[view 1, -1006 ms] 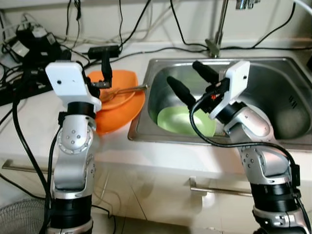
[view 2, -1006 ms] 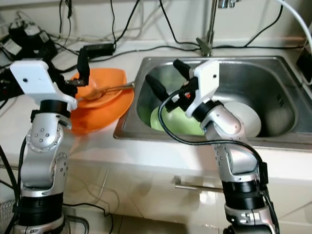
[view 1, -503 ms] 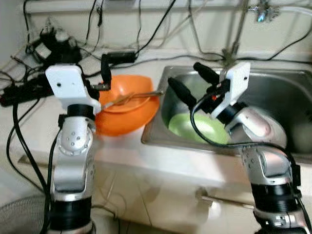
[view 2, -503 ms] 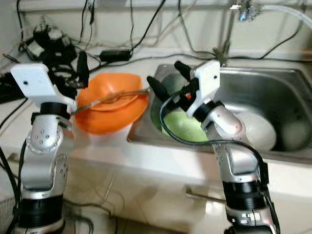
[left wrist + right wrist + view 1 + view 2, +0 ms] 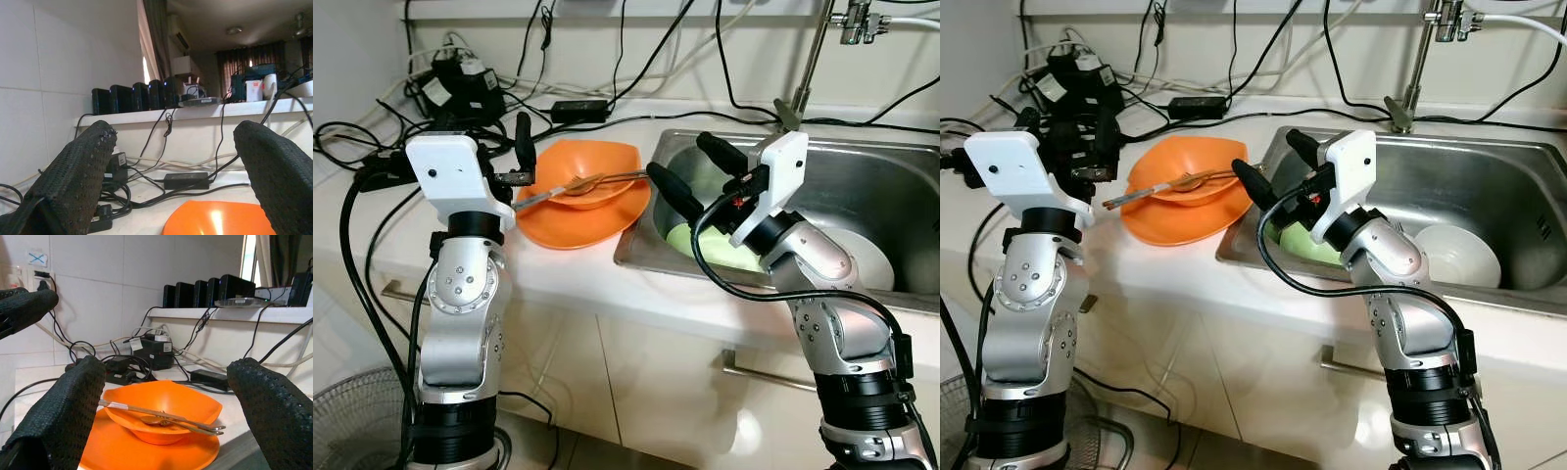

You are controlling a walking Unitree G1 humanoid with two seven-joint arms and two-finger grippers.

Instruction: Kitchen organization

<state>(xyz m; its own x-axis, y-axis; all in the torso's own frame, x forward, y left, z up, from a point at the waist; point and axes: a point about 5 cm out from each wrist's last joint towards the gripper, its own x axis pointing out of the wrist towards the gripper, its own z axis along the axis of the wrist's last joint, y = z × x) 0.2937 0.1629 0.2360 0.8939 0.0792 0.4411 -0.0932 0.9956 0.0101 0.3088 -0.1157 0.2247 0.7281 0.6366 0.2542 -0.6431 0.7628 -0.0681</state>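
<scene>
From the left eye view, there's an orange bowl (image 5: 592,181) sitting on an orange plate (image 5: 578,220) on the white counter (image 5: 558,269), just left of the steel sink (image 5: 891,186), with a spoon (image 5: 582,183) and chopsticks lying across the bowl. The left gripper (image 5: 504,147) hangs over the counter just left of the bowl, fingers apart and holding nothing. The right gripper (image 5: 690,166) sits above the sink's left edge, jaws spread wide too, with a green plate (image 5: 705,245) down in the basin below it. The right eye view adds a white bowl (image 5: 1457,257) further right in the sink (plus a tangle of cables by the wall). The left wrist view shows both black fingers well apart above the orange rim (image 5: 220,220). The right wrist view looks straight at the bowl and plate between its open fingers (image 5: 63,406).
</scene>
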